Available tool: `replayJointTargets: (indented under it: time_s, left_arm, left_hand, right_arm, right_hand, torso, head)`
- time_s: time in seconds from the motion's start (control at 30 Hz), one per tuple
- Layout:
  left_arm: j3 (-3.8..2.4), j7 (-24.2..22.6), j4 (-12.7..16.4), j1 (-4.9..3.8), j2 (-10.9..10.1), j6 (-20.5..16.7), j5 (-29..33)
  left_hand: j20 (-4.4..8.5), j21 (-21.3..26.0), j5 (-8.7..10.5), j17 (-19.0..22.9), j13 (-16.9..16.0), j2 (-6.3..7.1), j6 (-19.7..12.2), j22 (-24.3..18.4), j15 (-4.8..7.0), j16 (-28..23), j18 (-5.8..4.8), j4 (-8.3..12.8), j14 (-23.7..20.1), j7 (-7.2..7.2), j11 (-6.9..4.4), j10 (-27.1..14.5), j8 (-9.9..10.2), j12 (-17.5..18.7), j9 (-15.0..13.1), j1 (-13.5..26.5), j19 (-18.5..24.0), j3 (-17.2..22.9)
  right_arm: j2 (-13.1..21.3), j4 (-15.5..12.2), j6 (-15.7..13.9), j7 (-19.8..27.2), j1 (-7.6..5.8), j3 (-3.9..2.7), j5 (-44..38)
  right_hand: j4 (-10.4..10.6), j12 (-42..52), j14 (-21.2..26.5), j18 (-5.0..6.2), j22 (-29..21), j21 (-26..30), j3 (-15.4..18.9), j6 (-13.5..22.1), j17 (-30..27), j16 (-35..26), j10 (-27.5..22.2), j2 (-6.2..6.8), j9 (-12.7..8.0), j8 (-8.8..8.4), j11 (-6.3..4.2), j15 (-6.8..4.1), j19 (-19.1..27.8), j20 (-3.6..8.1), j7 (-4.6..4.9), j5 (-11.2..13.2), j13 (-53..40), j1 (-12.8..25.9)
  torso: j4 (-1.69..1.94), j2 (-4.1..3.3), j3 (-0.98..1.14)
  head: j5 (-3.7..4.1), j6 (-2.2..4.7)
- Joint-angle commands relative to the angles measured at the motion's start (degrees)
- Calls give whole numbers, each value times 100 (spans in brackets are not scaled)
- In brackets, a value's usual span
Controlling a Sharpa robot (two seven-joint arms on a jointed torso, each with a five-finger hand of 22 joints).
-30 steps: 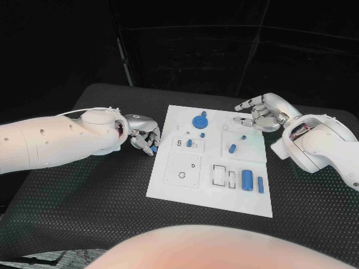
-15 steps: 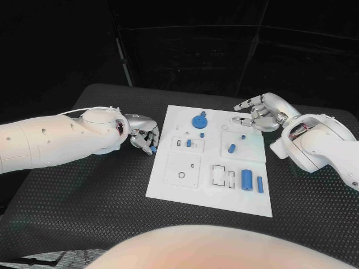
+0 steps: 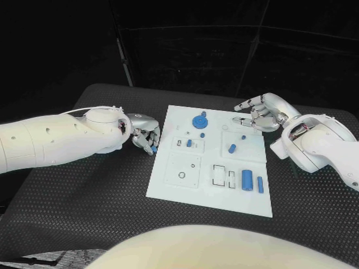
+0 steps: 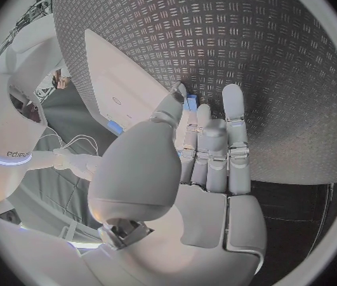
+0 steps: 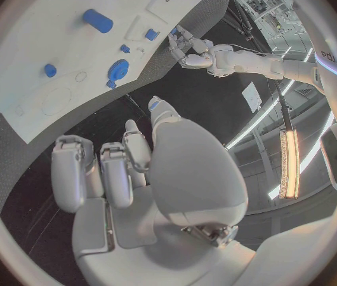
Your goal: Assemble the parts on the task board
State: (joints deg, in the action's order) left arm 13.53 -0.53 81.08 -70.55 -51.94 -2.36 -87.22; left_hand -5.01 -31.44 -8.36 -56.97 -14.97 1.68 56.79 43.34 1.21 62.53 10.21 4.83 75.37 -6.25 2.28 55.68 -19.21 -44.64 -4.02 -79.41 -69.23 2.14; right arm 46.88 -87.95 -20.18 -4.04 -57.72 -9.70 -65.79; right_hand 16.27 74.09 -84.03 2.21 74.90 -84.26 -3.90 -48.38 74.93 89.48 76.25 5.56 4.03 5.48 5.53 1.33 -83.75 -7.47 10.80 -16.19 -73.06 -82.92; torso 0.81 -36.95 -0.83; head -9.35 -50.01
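Head view: the white task board (image 3: 188, 185) lies in the middle of the black, textured bench (image 3: 82, 196), flanked by the robot's two white arms. The left robot hand (image 3: 145, 134) sits just off the board's left edge, its fingers drawn together and pointing down at the bench; the left wrist view shows a small blue part (image 4: 190, 103) pinched between its thumb and a fingertip, close above the mat and beside the board's edge. The right robot hand (image 3: 259, 114) hangs at the board's far right corner with its fingers curled inward and nothing visible in them; the right wrist view shows the same curled fingers (image 5: 113, 171) over dark bench beside the board. On the board itself, a round blue disc (image 3: 201, 121) sits near the far edge, a small blue peg (image 3: 233, 148) lies on the raised plate at right of centre, and a tiny blue piece (image 3: 189, 143) sits in a fixture towards the left. Nearer the robot, a blue cylinder (image 3: 247, 179) lies beside a thinner blue bar (image 3: 260, 184) along the board's right side, next to rectangular cut-outs (image 3: 224, 175).
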Motion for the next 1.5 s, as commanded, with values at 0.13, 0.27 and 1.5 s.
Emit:
replayJointTargets:
  time_s: [0.13,0.27,1.5]
  left_arm:
    - [26,-54,33,53,8,-5,-116]
    - [26,-105,35,56,-18,-30,-116]
    - [23,-194,149,33,-341,-412,355]
  left_hand:
    - [67,43,-5,15,166,-308,341,-12,85,-34,37,-50,5,102,-97,313,36,258,-14,-80,-11,40]
    - [105,37,-23,-108,250,-478,517,-8,120,68,35,-50,99,144,-133,466,83,424,-12,-175,-46,212]
    - [70,48,-3,266,603,-119,713,83,40,-572,24,47,65,-31,16,1028,696,1696,-45,424,-12,2744]
  right_arm:
    - [-8,-2,32,54,-8,-2,7]
    - [-9,1,36,56,-7,-2,7]
    - [-32,44,64,58,-1,-1,7]
  right_hand:
    - [-12,50,-558,53,175,17,28,32,1387,-19,-9,-34,0,19,17,-6,-2,22,-2,-31,-14,21]
    - [-12,50,-558,53,175,17,28,32,1387,-19,-9,-34,0,19,17,-6,-2,22,-2,-31,-14,21]
    - [-9,55,-555,54,172,18,30,26,1381,-23,-6,-42,1,25,17,-7,-2,23,-3,-32,-16,29]
  torso:
    - [5,0,2]
    - [4,0,1]
    - [-2,-3,4]
  head:
    - [-11,1]
    - [-17,1]
    - [-32,1]
